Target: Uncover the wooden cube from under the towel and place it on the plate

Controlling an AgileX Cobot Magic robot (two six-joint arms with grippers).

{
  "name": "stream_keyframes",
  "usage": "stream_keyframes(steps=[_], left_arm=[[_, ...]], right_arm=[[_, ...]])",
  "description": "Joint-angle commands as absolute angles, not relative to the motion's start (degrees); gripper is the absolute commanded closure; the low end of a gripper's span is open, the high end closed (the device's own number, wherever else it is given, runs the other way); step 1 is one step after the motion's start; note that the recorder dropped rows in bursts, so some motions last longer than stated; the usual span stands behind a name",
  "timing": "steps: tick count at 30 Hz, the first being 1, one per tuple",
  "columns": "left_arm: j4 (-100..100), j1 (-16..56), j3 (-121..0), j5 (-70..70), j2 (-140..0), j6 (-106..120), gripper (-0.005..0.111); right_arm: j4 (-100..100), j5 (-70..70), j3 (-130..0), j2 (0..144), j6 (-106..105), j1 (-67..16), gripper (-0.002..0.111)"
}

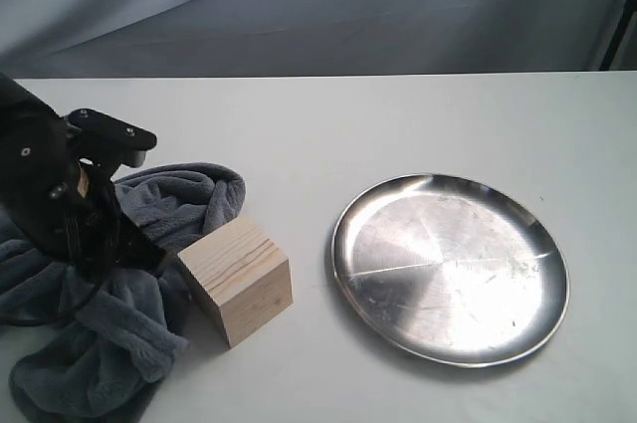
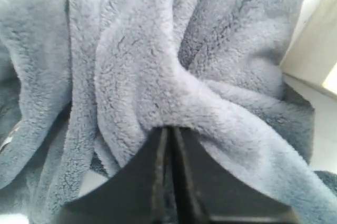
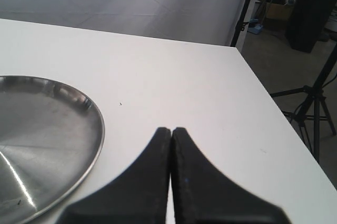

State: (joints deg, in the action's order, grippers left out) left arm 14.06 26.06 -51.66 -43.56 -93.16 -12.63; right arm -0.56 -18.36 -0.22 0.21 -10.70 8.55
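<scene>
The wooden cube (image 1: 235, 279) stands bare on the white table, left of the steel plate (image 1: 450, 269), which holds nothing. The blue-grey towel (image 1: 109, 333) lies bunched against the cube's left side. My left gripper (image 1: 159, 262) reaches down into the cloth right beside the cube. In the left wrist view its jaws (image 2: 169, 129) are pinched on a fold of the towel (image 2: 147, 66), and a pale face of the cube (image 2: 313, 45) shows at the picture's edge. My right gripper (image 3: 171, 129) is shut on nothing above the table beside the plate (image 3: 42, 129); it is out of the exterior view.
The white table (image 1: 398, 124) ends at a grey backdrop behind. In the right wrist view the table's side edge (image 3: 274, 113) drops to a floor where a black tripod stand (image 3: 316, 97) stands.
</scene>
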Motion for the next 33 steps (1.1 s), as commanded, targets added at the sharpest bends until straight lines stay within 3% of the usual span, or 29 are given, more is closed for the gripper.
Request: stream_keyframes(steps=[1,6,12,19,24,29,33], left_arm=[[13.4,25.9,-52.1,-43.7,-88.2,-11.9,0.075],[13.2,25.9,-52.3,-43.2,-85.4,-11.5,0.029],[2.0,31.5,-56.1,-43.7,-85.3,8.0,0.026],[3.4,38.3,-57.3,-41.0,-85.3,11.4,0.026],[3.5,38.8,-57.3,-40.5,-85.3,10.8,0.025],[3.6,38.8,-57.3,-37.5,-85.5,10.5,0.002],[3.6,38.8,-57.3,-32.6,-86.9,8.8,0.002]], right_arm=[[0.0,-18.3,0.0,0.0,-10.5,8.5,0.108],[0.0,-18.3,0.0,0.0,-10.5,8.5,0.108],[0.0,-18.3,0.0,0.0,-10.5,8.5,0.108],[0.0,-18.3,0.0,0.0,-10.5,8.5,0.108],[0.0,-18.3,0.0,0.0,-10.5,8.5,0.108],[0.0,-18.3,0.0,0.0,-10.5,8.5,0.108],[0.0,-18.3,0.0,0.0,-10.5,8.5,0.108]])
